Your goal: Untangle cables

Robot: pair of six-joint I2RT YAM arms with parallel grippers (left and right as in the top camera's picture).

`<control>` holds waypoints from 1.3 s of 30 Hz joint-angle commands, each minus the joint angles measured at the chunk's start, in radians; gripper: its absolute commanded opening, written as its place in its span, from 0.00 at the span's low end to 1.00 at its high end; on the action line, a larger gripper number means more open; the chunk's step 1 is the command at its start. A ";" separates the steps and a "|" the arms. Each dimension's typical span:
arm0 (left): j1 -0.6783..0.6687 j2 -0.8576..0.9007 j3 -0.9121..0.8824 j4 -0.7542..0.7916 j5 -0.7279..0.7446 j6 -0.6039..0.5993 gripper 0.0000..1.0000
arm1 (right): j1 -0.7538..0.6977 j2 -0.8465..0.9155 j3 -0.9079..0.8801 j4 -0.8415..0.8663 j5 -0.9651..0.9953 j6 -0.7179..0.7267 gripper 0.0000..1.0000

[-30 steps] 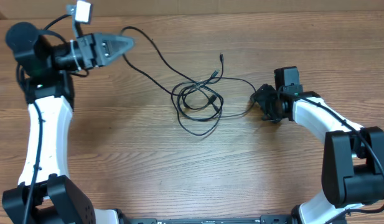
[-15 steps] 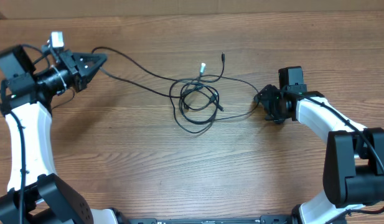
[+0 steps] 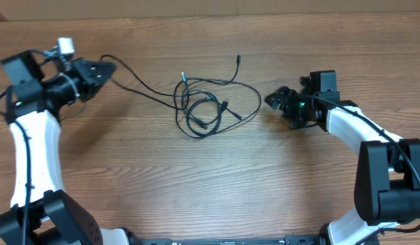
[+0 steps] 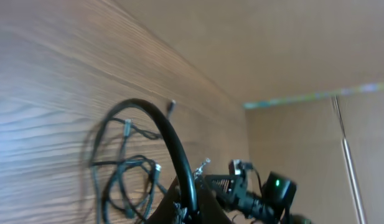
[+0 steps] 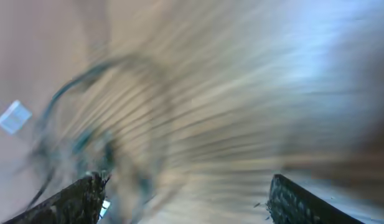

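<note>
On the far left, the left gripper (image 3: 111,67) is closed tight on a bend in one of the cables (image 3: 201,114). That cord runs from its jaws to the right, across the table (image 3: 196,194), into the middle. In the left wrist view it comes out thick and black from between the fingers and goes off to the heap. In the middle the cables lie in a small heap of loops that cross over each other. One loose end with a plug (image 3: 238,58) points to the far side, out of the heap. One big loop sticks out to the right. Near the tip of that loop is the right gripper (image 3: 269,101). Its wrist view is very blurry, but the two fingers (image 5: 79,198) stand far apart with nothing between them, so it is wide open and holds nothing. I think the job is only partly done. One bend is pulled out long and one end lies free, but the middle is a mess of crossed loops. The loops must be pulled apart until each cord lies alone. I cannot tell how many cords there are.
</note>
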 commanded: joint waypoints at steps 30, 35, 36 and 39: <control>-0.149 -0.002 0.105 0.159 0.557 -0.160 0.04 | 0.436 0.010 -0.003 0.356 0.506 -0.249 0.82; -0.152 -0.002 0.105 0.159 0.556 -0.161 0.04 | 0.444 0.060 -0.003 0.434 0.488 -0.188 0.79; -0.154 -0.002 0.105 0.159 0.556 -0.171 0.04 | 0.447 0.074 -0.003 0.447 0.488 -0.188 0.77; -0.161 -0.002 0.105 0.159 0.557 -0.175 0.04 | 0.450 0.123 -0.003 0.483 0.492 -0.189 0.76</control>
